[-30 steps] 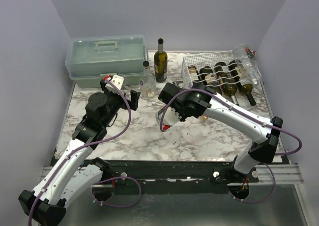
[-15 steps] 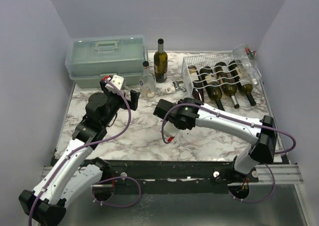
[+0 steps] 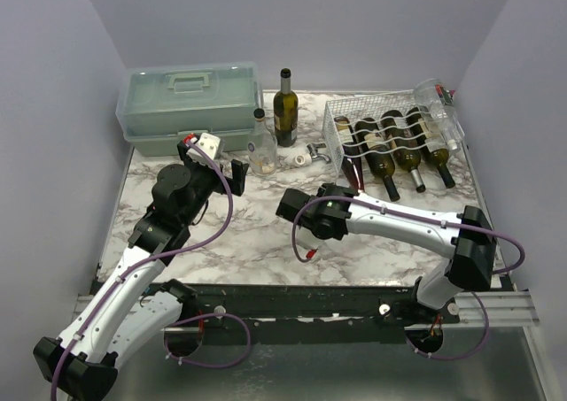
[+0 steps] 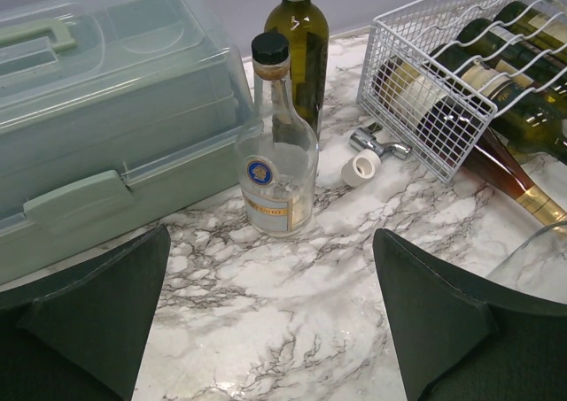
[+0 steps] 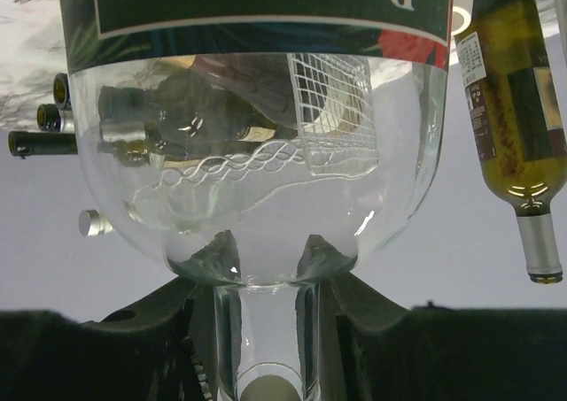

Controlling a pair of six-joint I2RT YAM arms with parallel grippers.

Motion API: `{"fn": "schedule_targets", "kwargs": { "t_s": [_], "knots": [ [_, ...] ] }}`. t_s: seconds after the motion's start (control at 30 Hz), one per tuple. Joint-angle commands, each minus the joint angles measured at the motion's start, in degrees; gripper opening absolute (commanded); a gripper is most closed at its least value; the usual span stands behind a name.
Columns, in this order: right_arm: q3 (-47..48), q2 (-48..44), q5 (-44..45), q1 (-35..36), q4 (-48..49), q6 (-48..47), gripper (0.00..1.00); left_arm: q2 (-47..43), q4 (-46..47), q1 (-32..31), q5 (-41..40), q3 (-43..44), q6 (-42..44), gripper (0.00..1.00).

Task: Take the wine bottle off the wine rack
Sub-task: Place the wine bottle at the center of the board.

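The white wire wine rack (image 3: 390,122) stands at the back right and holds several dark bottles lying down; it also shows in the left wrist view (image 4: 440,109). My right gripper (image 3: 307,228) is shut on the neck of a clear glass wine bottle (image 5: 257,153) with a dark label, off the rack over the table's middle. Its fingertips (image 5: 219,250) clamp just below the bottle's shoulder. The bottle's edge shows in the left wrist view (image 4: 542,261). My left gripper (image 3: 213,166) is open and empty above the marble, left of centre.
A pale green toolbox (image 3: 189,104) sits at the back left. An upright dark green bottle (image 3: 284,109) and a small clear bottle (image 3: 261,146) stand beside it. A small white ring and a metal piece (image 3: 307,156) lie near the rack. Another clear bottle (image 3: 438,111) rests on the rack's right end.
My right arm has come down over the middle of the table, carrying the clear bottle with it. The left arm has not moved.
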Motion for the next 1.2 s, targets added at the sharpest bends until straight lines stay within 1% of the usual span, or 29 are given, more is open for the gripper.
{"fn": "schedule_targets", "kwargs": {
  "t_s": [0.0,0.37,0.47,0.67,0.93,1.17],
  "knots": [
    [0.9,-1.7,8.8,0.6,1.7,-0.9,0.00,-0.5,0.9,0.3,-1.0,-0.6,0.8,0.99],
    [0.8,2.5,11.8,0.7,-1.2,3.6,0.01,-0.8,0.9,0.3,-1.0,-0.6,0.8,0.99],
    [1.9,4.2,12.4,0.7,-2.7,5.8,0.04,-0.7,0.9,0.3,-1.0,-0.6,0.8,0.99],
    [2.1,6.3,13.7,0.8,-5.4,8.5,0.12,-0.9,0.9,0.4,-1.0,-0.6,0.8,0.99],
    [3.2,8.7,14.4,1.7,-6.0,10.6,0.31,-1.1,1.0,0.3,-1.0,-0.6,0.9,0.99],
    [3.5,10.1,14.1,2.6,-5.9,12.4,0.44,-1.1,1.0,0.3,-1.1,-0.6,0.9,0.99]
  ]
}}
